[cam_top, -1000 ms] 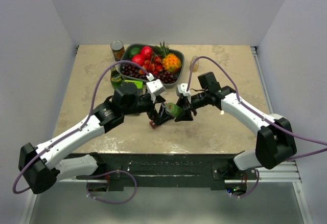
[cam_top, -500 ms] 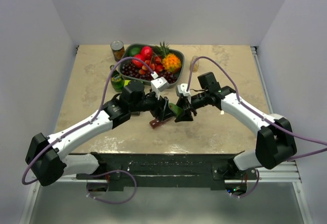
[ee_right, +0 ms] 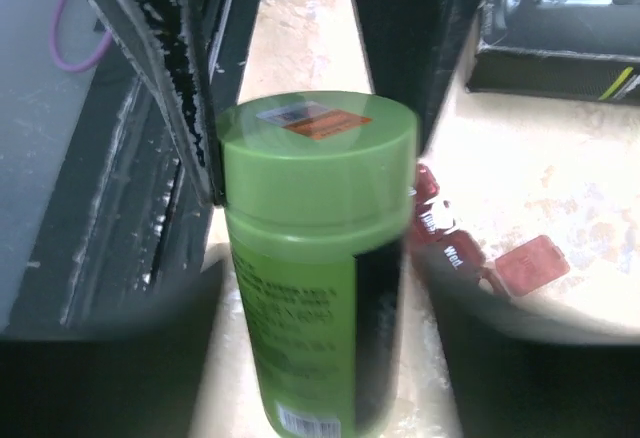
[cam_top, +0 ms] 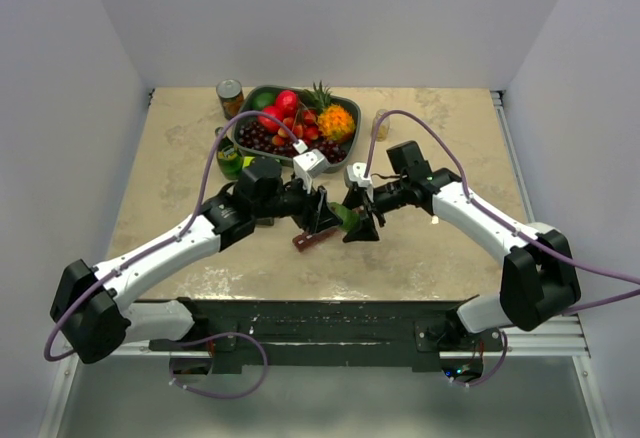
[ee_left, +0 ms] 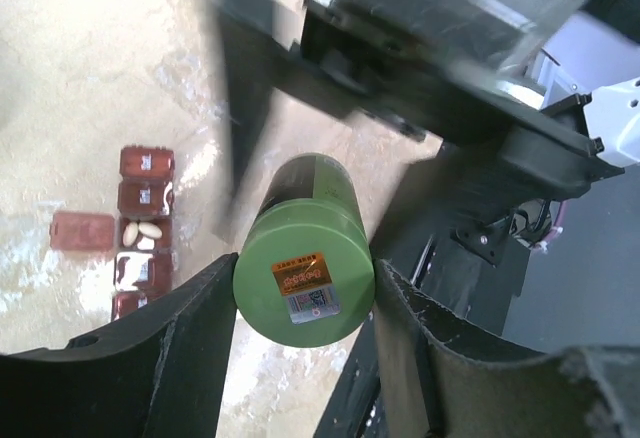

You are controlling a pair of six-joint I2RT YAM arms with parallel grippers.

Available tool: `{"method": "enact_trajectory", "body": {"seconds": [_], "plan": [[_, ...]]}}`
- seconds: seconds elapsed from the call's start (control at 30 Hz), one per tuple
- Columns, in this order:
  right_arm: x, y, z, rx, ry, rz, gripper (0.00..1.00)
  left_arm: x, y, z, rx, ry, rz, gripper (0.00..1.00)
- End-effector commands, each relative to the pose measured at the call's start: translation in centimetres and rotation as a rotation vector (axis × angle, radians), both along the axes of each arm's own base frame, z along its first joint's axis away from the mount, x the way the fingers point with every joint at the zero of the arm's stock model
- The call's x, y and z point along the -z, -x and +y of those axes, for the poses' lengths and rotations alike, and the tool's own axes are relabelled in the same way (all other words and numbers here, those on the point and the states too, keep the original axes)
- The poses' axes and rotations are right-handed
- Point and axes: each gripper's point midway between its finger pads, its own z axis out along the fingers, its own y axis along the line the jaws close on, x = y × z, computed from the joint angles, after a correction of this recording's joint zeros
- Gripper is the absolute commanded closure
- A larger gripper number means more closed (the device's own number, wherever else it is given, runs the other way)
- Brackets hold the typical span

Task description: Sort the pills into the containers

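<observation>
The left gripper (cam_top: 322,220), right gripper (cam_top: 352,221) and a green bottle (cam_top: 343,216) crowd mid-frame above the pill strip (cam_top: 310,241). A fruit tray (cam_top: 345,98) blocks upper middle; table (cam_top: 150,188) sides lie bare.

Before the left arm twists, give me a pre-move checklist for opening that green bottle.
1. Body of green bottle clamped by right gripper: no, fingers open around it.
2. Both sides of cap met by left gripper: ok.
3. Cap seated on the bottle: ok.
4. Open compartment on pill organiser: ok, one lid flipped out, white pills inside.
5. Bottle mouth over the organiser: cannot tell.
6. Grip firm enough to twist: cannot tell.
</observation>
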Motion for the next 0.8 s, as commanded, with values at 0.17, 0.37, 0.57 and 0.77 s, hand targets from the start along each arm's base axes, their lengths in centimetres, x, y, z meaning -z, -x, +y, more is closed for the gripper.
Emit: {"method": "enact_trajectory", "body": {"seconds": [0.17,0.37,0.57,0.77], "plan": [[-1.5,-3.9,0.1,0.154,0.006,-0.117,0.01,2.0,-1.0,7.6,-0.280,-0.072,0.154,1.00],[-1.7,-7.6,-2.1,0.342,0.022,-0.136,0.01,3.9,-4.1,18.2,-0.860,-0.293,0.176,1.00],[-2.0,-8.5,-3.1,0.395,0.014,-0.141,0.01,3.3,-4.5,28.6,-1.354,-0.461,0.114,1.00],[-2.0,-8.6,-3.2,0.398,0.014,-0.143,0.01,4.7,-6.0,33.6,-1.503,-0.527,0.094,1.00]]}}
